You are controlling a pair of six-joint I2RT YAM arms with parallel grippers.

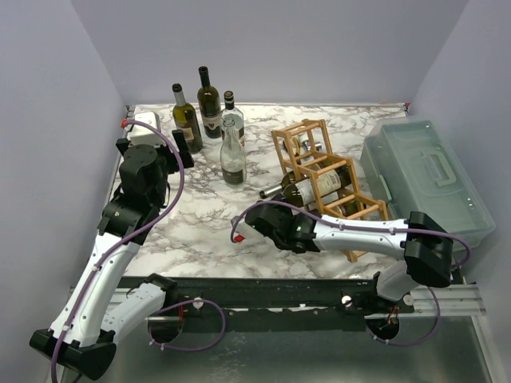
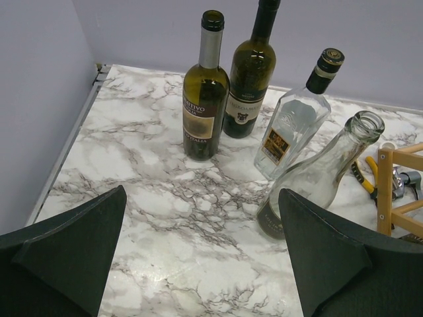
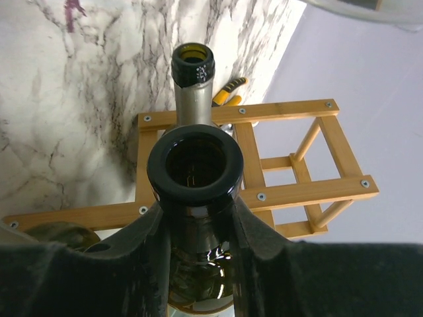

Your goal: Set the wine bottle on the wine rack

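The light wooden wine rack (image 1: pixel 323 171) stands right of the table's middle; it also shows in the right wrist view (image 3: pixel 291 191). A bottle with a silver-foiled neck (image 1: pixel 307 187) lies in one cell, neck pointing left (image 3: pixel 192 99). My right gripper (image 1: pixel 278 222) is at the rack's near left end. In the right wrist view it (image 3: pixel 195 221) is shut on the neck of a dark wine bottle (image 3: pixel 228 168), whose open mouth faces the camera and whose body points toward the rack. My left gripper (image 1: pixel 182 148) is open and empty (image 2: pixel 201 211) above the table, near the standing bottles.
Several bottles stand at the back left: a green one (image 2: pixel 205 99), a dark one (image 2: pixel 250 72), a clear capped one (image 2: pixel 294 125) and a clear open one (image 2: pixel 324 175). A translucent grey-green lidded box (image 1: pixel 427 179) sits right of the rack. Yellow pliers (image 2: pixel 367 175) lie behind the rack.
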